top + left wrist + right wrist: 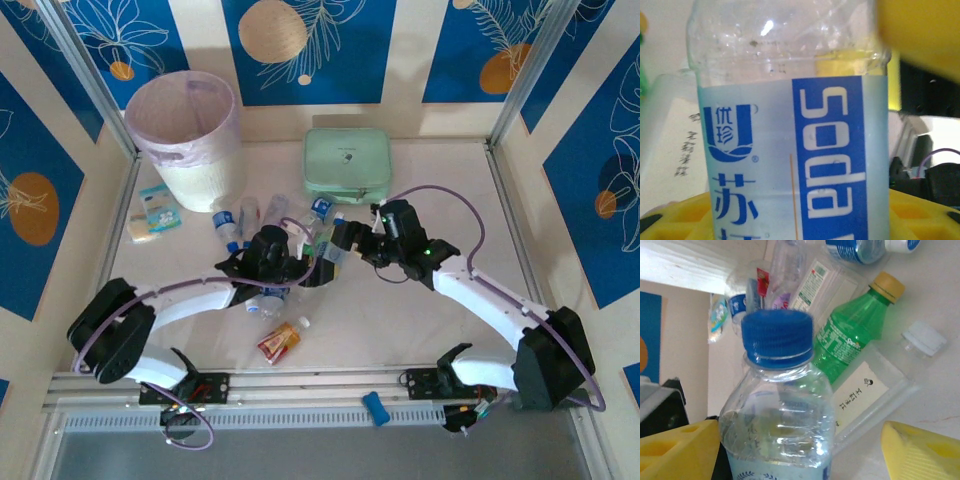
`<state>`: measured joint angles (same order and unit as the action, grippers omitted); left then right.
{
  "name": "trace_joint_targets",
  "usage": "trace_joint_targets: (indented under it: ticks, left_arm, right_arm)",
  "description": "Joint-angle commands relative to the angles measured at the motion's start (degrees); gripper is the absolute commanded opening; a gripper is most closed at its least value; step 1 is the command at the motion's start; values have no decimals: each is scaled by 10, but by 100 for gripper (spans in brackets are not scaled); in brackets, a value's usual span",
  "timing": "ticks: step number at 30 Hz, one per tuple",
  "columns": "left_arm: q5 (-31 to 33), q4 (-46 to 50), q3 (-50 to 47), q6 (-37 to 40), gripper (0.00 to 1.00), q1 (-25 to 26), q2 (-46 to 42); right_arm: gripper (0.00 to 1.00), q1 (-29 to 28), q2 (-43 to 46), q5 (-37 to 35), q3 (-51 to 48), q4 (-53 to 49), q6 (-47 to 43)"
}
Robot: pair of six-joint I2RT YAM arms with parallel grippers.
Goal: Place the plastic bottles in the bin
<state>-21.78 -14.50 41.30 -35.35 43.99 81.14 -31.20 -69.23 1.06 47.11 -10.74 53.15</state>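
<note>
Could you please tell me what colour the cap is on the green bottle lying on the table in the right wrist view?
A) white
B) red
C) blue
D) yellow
D: the green bottle lies on its side with a yellow cap on its neck.

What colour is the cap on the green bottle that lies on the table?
Yellow. The cap of the green bottle shows best in the right wrist view.
</note>
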Motion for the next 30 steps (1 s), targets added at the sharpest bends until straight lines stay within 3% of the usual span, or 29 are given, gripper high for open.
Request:
trace_joint_targets:
  ticks: [1,6,12,20,30]
  left_arm:
    - [55,73,30,65,49,-17,-50]
    - [72,150,75,123,49,-71,-86]
    - [99,241,210,198,49,-158,-89]
    - [132,360,458,305,50,-269,-9]
    - [139,434,666,335,50,-384,117]
  right_arm:
    - [84,28,27,-53,-22,-23,20]
    - [85,43,62,-72,-51,-13,37]
    - [85,44,65,-62,-74,3,54]
    - [85,31,62,-57,-93,23,64]
    - [84,19,61,-55,-92,14,49]
